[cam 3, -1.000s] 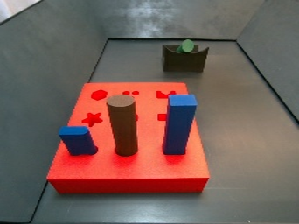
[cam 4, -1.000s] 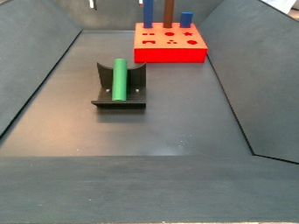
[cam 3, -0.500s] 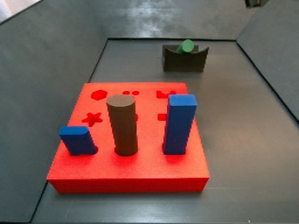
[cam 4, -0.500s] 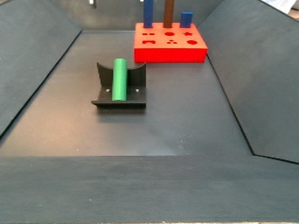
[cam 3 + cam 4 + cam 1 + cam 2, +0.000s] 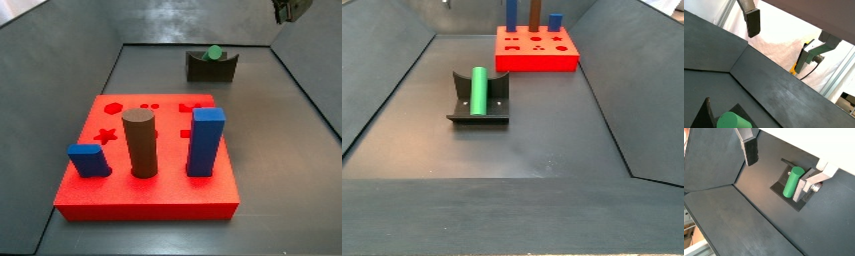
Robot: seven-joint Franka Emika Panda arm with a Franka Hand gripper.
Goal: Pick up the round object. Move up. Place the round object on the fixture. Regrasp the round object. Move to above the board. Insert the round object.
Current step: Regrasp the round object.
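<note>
Wrist views show your pincer [image 5: 781, 163] open, nothing between its plates, high above the desk [image 5: 529, 150]. Green round object [image 5: 477, 89] lies on the fixture [image 5: 478, 112], well apart from the red board [image 5: 537, 50]. Judged step: regrasp. Next, you'd descend, straddle the cylinder, close.

Claw [image 5: 286, 9]: cut off at the upper right corner of a side view; only a dark scrap shows, jaw spacing unreadable.
Green cylinder [image 5: 733, 121]: cropped by the lower edge in a wrist view.
Fixture [image 5: 211, 68]: far and small in a side view, detail unclear.
Red board [image 5: 536, 49]: pegs cut by the top edge.
</note>
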